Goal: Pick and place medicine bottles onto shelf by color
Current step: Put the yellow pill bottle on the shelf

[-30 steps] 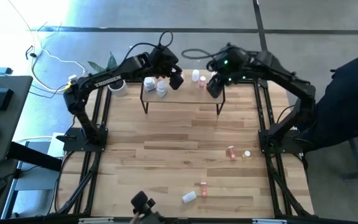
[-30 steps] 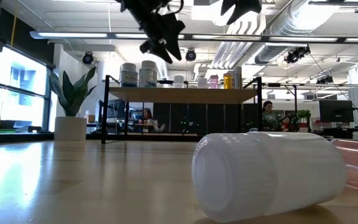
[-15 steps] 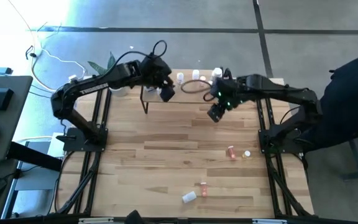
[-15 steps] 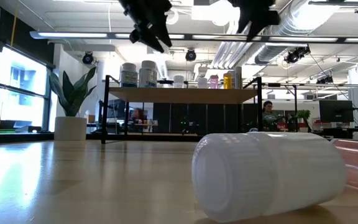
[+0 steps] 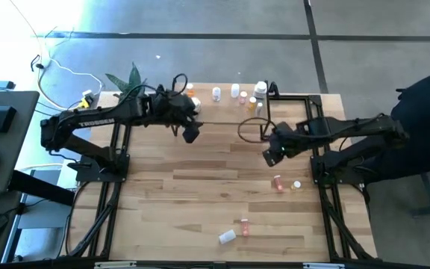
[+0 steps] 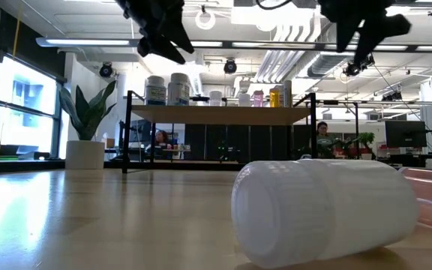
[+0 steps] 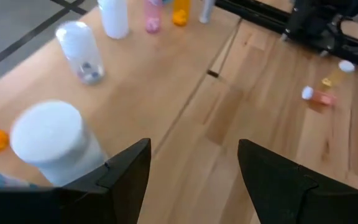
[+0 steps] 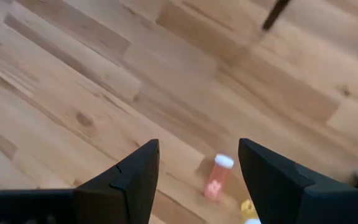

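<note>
The shelf (image 5: 222, 112) stands at the table's far edge, and several white, pink and orange medicine bottles (image 5: 235, 91) stand upright on it, also seen in the low view (image 6: 177, 88). My left gripper (image 5: 190, 133) hangs open above the shelf's near left part, holding nothing; in its wrist view (image 7: 191, 180) a white bottle (image 7: 48, 140) stands close below. My right gripper (image 5: 271, 155) is open in the air, above and just on the far side of a pink bottle (image 8: 216, 177) lying on the table. A tiny yellow bottle (image 5: 296, 184) lies beside that pink one.
A pink bottle (image 5: 244, 226) and a white bottle (image 5: 227, 236) lie on their sides near the table's front edge; the white one fills the low view (image 6: 321, 210). A potted plant (image 5: 129, 78) stands at the far left corner. A person in dark clothing (image 5: 424, 112) stands past the right edge.
Both grippers have drawn back from over the shelf toward the table's near edge. My left gripper went a little leftward as well. My right gripper sank and rolled as it came toward the pink bottle on the table. Both stayed open; the bottles have not moved.
</note>
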Controlling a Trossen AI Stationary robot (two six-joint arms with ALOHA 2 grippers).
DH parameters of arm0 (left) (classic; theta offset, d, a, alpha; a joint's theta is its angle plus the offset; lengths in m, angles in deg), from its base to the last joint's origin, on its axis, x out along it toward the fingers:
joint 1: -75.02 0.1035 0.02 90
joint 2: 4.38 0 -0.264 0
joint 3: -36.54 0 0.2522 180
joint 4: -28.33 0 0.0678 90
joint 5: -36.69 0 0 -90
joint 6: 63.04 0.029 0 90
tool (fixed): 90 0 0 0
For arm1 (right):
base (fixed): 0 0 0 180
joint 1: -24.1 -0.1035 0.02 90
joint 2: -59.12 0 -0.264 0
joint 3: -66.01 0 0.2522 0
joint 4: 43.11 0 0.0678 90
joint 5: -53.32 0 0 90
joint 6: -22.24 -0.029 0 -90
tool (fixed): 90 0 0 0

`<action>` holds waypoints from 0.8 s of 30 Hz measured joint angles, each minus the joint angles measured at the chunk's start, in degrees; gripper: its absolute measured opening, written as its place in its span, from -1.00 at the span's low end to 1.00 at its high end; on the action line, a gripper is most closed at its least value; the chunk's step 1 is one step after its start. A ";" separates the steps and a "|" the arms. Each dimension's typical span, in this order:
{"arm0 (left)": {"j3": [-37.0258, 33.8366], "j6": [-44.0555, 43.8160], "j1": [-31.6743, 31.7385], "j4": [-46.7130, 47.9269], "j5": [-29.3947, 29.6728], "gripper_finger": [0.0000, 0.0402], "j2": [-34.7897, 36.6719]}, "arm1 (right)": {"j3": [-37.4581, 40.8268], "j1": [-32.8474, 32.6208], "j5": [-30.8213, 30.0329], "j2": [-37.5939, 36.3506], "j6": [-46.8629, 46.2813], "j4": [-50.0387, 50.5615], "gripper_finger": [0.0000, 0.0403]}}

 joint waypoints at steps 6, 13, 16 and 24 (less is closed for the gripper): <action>-4.53 -1.88 -4.17 -2.59 2.68 0.15 3.11 | 5.95 -5.78 -0.24 -1.09 -11.02 0.28 0.05; -9.47 -4.16 -8.01 -2.75 5.21 0.15 4.08 | 11.88 -14.08 0.13 -1.09 -23.57 0.24 0.05; -11.39 -5.59 -9.28 -3.86 5.23 0.15 4.08 | 14.01 -17.86 0.39 -1.09 -29.22 0.22 0.05; -13.51 -6.53 -12.08 -4.20 6.31 0.15 4.06 | 18.42 -26.82 0.48 -1.07 -42.42 -0.12 0.05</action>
